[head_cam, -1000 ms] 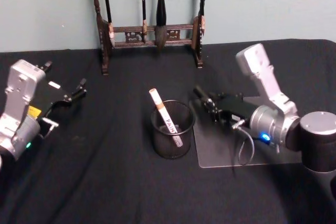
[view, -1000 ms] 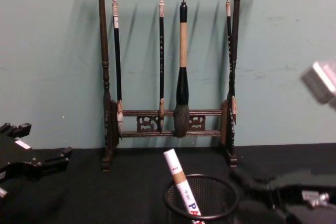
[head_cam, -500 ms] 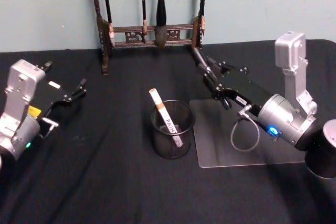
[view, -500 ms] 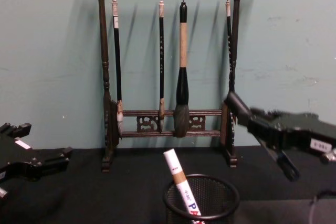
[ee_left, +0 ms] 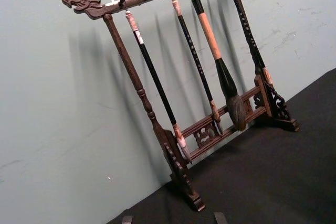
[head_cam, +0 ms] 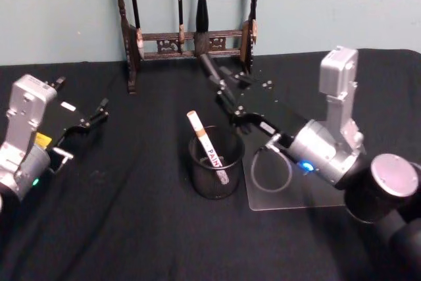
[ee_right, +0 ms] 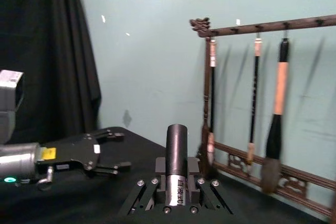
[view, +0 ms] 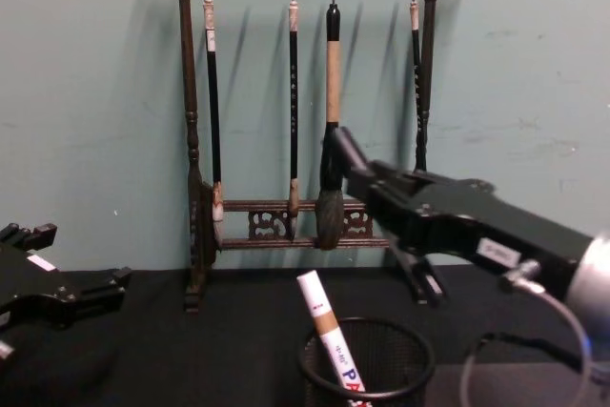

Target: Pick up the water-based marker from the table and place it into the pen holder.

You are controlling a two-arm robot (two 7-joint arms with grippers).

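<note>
My right gripper is shut on the water-based marker, a dark barrel with a pale label that sticks out past the fingers. It hovers above and just behind the pen holder, a round black mesh cup in the middle of the table. From the chest view, the right gripper and marker hang higher than the holder's rim. A white paint marker leans inside the holder. My left gripper rests open at the far left.
A tall dark wooden brush rack with several hanging brushes stands at the back against the wall, close behind the right gripper. A clear flat mat lies right of the holder. Black cloth covers the table.
The right arm has lifted off the mat and swung left, carrying the marker up over the pen holder's far side. The left arm has stayed still.
</note>
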